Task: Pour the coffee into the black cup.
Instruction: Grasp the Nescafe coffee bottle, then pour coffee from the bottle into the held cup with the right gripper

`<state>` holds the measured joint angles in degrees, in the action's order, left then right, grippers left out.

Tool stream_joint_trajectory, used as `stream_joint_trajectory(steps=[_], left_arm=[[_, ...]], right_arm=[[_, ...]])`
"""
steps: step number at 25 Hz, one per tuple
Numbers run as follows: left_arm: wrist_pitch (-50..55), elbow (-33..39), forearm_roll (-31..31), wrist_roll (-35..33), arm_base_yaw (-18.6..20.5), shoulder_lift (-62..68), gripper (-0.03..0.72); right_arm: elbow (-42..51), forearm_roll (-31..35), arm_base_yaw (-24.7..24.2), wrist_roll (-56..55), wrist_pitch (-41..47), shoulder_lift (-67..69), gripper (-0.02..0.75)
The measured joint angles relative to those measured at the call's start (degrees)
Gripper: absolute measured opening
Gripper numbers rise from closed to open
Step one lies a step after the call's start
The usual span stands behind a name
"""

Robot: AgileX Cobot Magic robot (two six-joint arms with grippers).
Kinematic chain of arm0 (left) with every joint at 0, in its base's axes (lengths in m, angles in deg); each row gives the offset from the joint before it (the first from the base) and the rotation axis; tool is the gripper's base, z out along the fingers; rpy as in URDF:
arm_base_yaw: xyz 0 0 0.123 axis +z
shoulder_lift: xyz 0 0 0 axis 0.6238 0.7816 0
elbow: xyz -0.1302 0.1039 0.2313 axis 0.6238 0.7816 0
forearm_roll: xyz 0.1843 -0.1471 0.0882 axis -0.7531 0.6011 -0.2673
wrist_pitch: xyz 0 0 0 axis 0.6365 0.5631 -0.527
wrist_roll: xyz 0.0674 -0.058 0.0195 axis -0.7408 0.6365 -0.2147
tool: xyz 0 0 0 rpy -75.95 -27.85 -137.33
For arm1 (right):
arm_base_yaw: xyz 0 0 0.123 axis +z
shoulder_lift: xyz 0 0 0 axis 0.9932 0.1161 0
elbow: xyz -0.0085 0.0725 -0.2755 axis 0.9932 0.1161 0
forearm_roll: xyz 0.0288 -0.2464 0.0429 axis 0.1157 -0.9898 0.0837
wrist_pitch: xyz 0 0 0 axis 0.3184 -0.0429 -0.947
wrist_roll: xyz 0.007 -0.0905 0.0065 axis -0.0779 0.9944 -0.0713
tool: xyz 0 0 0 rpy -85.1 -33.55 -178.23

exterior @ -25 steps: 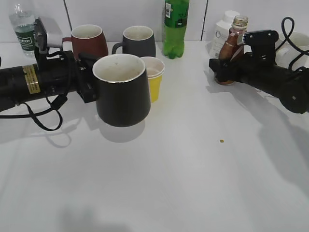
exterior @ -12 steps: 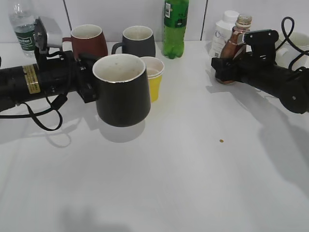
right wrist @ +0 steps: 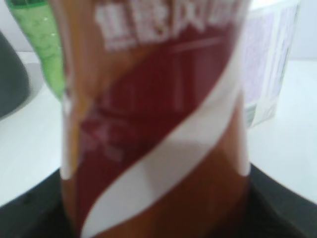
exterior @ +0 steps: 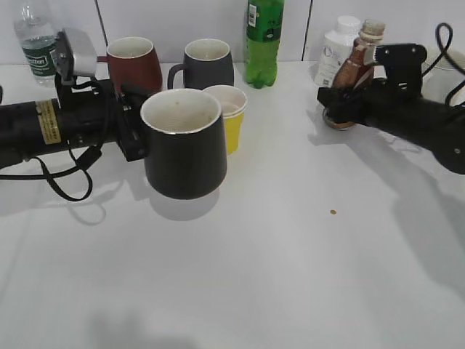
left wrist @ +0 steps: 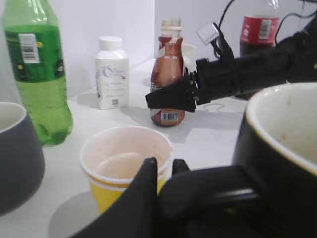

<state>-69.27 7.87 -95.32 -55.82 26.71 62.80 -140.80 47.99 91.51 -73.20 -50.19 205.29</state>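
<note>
The black cup (exterior: 185,156) hangs just above the table at the left, upright, white inside. My left gripper (exterior: 134,123) is shut on its loop handle, seen close up in the left wrist view (left wrist: 166,163) with the cup (left wrist: 282,163) at the right. The coffee, in its small brown bottle (exterior: 357,62), stands at the back right, leaning slightly. My right gripper (exterior: 341,102) is shut on the bottle's lower half, one finger on each side. The bottle's label (right wrist: 158,124) fills the right wrist view. From the left wrist the bottle (left wrist: 167,79) shows with its cap on.
A yellow paper cup (exterior: 227,116) stands right behind the black cup. Along the back wall are a maroon mug (exterior: 134,62), a dark grey mug (exterior: 207,64), a green bottle (exterior: 264,40), a white bottle (exterior: 336,47) and a water bottle (exterior: 33,36). A small crumb (exterior: 333,212) lies mid-table.
The right jaws have closed in on the coffee bottle, and its top has leaned to the right. The black cup has shifted slightly right and down.
</note>
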Motion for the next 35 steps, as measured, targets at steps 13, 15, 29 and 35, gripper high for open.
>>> stream_joint_trajectory(steps=[13,15,29,35], left_arm=[[1.33,-1.64,-0.32,0.41,-7.98,0.0,0.056],[1.33,-3.21,-0.32,0.41,-9.2,0.0,0.056],[7.02,-9.68,3.69,2.12,-18.21,0.0,0.056],[7.41,-9.68,4.1,2.12,-19.28,0.0,0.056]], right_arm=[[13.47,-16.57,0.05,-0.14,-0.4,-21.73,0.531],[15.31,-17.26,0.05,-0.14,-0.4,-25.34,0.53],[17.9,-25.63,0.05,15.82,2.23,-44.45,0.53],[17.9,-28.59,0.05,18.75,3.92,-45.33,0.53]])
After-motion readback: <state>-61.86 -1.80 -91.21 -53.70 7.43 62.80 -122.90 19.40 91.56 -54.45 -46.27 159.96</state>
